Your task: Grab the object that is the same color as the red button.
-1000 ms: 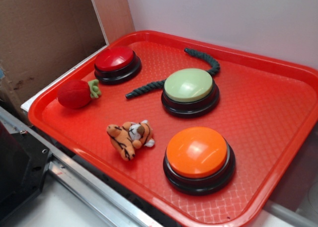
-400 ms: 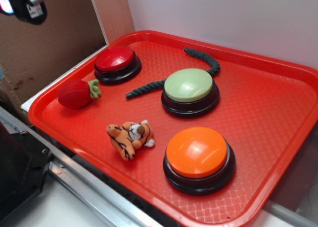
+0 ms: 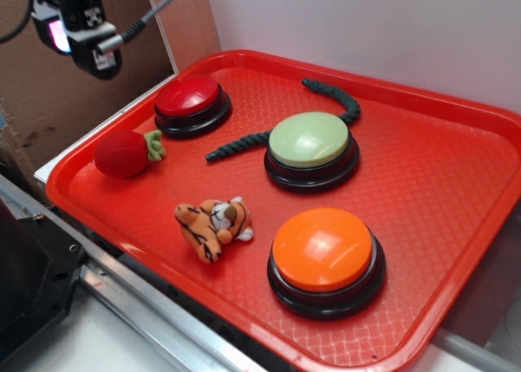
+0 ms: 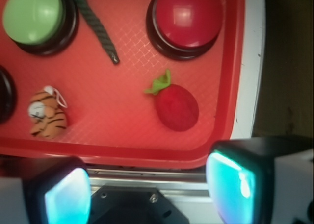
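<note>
The object, a small red strawberry-like plush (image 3: 124,154) (image 4: 175,107) with a green tuft, lies at the tray's left edge. Just behind it stands the red button (image 3: 190,103) (image 4: 187,19) on its black base. My gripper (image 3: 81,30) (image 4: 149,192) hangs high in the upper left, well above and left of the plush and outside the tray. Its jaws stand wide apart with nothing between them. In the wrist view the plush lies ahead of the fingers, toward the right one.
On the red tray (image 3: 456,160) also sit a pale green button (image 3: 310,149), an orange button (image 3: 326,258), an orange striped tiger plush (image 3: 213,226) and a dark rope (image 3: 277,128). A brown board (image 3: 73,95) stands left; a metal rail (image 3: 138,307) runs along the front.
My gripper has come into the exterior view at the upper left and moved rightward and down toward the tray. Nothing on the tray has moved.
</note>
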Motion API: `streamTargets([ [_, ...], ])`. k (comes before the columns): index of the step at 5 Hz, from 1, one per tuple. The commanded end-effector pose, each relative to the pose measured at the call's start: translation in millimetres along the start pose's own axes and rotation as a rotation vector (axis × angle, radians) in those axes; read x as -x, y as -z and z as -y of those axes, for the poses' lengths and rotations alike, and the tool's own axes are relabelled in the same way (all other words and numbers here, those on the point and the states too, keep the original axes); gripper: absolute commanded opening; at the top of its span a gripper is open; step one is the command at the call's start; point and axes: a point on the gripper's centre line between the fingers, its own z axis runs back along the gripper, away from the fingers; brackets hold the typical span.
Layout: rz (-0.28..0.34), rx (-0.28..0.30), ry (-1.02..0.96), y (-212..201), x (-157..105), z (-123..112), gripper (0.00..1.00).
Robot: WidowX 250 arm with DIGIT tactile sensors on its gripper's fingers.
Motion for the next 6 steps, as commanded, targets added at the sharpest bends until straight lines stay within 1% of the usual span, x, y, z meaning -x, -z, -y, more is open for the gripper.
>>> streamTargets([
  [1,0.019,0.003,0.007,12.2,7.9,-27.1,1.0],
  [2,0.019,0.003,0.007,9.8,11.6,-32.3,1.0],
  [3,0.039,-0.03,0.037,3.5,22.7,-32.7,1.0],
  [4,0.01,-0.03,0.021,12.1,27.6,-37.9,1.0],
  [5,-0.013,-0.032,0.024,22.7,22.9,-40.3,1.0],
  [6,-0.005,-0.036,0.037,23.2,17.5,-41.0,1.0],
])
